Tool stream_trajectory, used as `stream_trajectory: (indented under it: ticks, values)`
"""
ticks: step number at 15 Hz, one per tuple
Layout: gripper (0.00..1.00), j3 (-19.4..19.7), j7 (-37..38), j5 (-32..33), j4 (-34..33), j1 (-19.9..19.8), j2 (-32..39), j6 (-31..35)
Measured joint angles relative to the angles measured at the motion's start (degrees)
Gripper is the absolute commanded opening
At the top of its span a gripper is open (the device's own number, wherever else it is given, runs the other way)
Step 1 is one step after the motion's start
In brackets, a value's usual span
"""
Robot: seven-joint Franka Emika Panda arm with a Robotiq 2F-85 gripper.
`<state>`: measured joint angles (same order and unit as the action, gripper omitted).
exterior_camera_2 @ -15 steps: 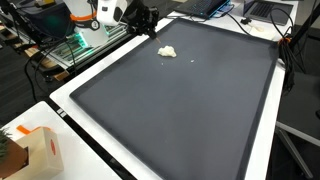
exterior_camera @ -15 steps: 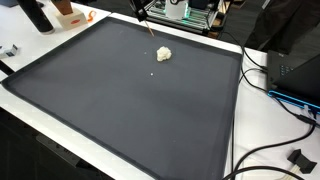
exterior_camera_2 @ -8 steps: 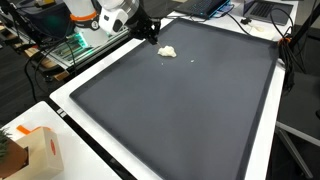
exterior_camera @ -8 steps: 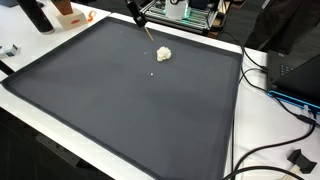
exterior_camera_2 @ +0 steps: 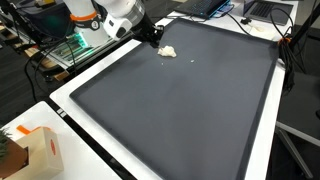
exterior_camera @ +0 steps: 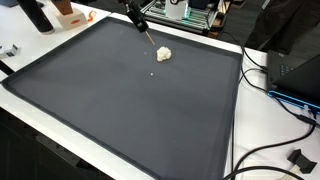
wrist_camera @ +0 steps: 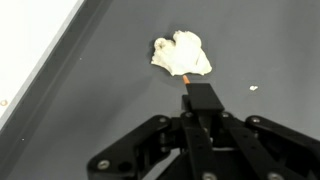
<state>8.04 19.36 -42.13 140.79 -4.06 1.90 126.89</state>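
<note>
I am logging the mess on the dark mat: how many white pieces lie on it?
2. A crumpled white lump lies at the tip of the stick in the hand; a tiny white crumb lies apart beside it. Smaller bits may escape the pictures.

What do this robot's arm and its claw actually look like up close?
The arm is glossy white, built of rounded, bulging segments. The gripper at its end is matt black: angular linkage bars converge on narrow, blocky fingers. The arm bears an orange band; no cables show on it.
</note>
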Motion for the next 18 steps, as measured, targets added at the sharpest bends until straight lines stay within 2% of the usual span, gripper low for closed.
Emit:
stream_trajectory:
  ticks: [9, 18]
  values:
    - [0.03, -2.4, 9.8, 1.8, -2.2, 0.5, 0.8, 0.0]
    - [0.03, -6.7, 21.5, 15.2, -5.8, 3.7, -0.9, 0.0]
